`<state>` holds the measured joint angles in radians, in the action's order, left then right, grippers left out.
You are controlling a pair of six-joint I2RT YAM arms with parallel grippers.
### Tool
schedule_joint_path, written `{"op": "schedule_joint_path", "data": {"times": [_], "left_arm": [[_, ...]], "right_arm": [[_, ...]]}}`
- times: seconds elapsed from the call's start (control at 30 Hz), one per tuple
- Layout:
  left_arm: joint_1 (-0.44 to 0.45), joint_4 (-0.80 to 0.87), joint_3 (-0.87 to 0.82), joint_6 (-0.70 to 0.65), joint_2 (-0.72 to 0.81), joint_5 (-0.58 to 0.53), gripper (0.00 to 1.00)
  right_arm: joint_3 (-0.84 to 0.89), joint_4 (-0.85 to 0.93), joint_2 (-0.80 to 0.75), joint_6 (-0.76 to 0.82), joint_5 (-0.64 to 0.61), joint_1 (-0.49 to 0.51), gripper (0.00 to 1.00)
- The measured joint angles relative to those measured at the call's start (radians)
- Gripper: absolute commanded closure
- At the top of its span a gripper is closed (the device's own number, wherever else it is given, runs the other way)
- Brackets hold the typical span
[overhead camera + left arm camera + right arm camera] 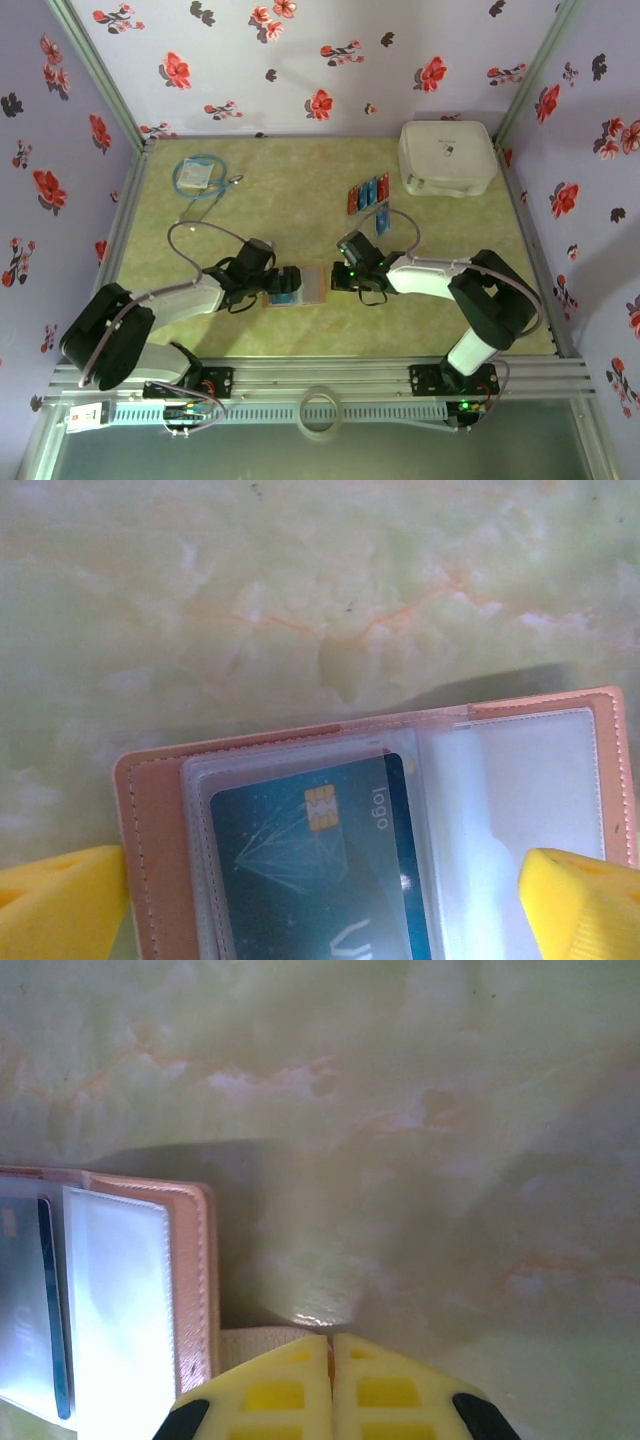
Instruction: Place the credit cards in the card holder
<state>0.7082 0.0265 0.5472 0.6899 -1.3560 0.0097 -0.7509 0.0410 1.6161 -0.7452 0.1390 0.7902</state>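
The card holder (316,284) lies open on the table between my two grippers. A blue credit card (310,870) sits inside its clear left pocket, while the right pocket (530,780) holds nothing. My left gripper (320,905) is open, its yellow fingertips (60,895) straddling the holder's two sides. At the holder's right edge (195,1260) my right gripper (331,1345) is shut, and a beige strap (255,1345) runs from that edge in between its fingers. Several red and blue credit cards (368,193) lie in a row farther back.
A big white box (446,157) stands at the back right. At the back left lies a bag with a coiled blue stethoscope (200,177). Flowered walls close in the table on three sides.
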Motion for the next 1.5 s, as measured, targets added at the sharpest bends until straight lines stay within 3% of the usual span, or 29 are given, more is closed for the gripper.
{"op": "schedule_joint_path", "data": {"times": [0.27, 0.5, 0.63, 0.77, 1.13, 1.5], "left_arm": [[0.013, 0.005, 0.005, 0.019, 0.161, 0.018, 0.0], [0.085, -0.033, 0.073, 0.054, 0.118, 0.029, 0.0], [0.126, -0.1, 0.105, 0.08, 0.022, 0.034, 0.0], [0.145, -0.146, 0.105, 0.106, -0.051, 0.036, 0.0], [0.19, -0.255, 0.106, 0.165, -0.148, 0.017, 0.0], [0.229, -0.273, 0.106, 0.217, -0.199, -0.09, 0.0]], "right_arm": [[0.0, -0.014, 0.011, 0.0, 0.008, 0.0, 1.0], [-0.001, -0.019, 0.015, 0.0, 0.015, 0.0, 0.99], [-0.001, -0.017, 0.014, 0.0, 0.019, -0.007, 0.76], [0.0, 0.018, -0.016, 0.005, 0.022, -0.026, 0.67], [0.098, 0.173, -0.282, 0.03, -0.024, -0.093, 0.66], [0.141, 0.21, -0.348, 0.03, -0.022, -0.103, 0.66]]}}
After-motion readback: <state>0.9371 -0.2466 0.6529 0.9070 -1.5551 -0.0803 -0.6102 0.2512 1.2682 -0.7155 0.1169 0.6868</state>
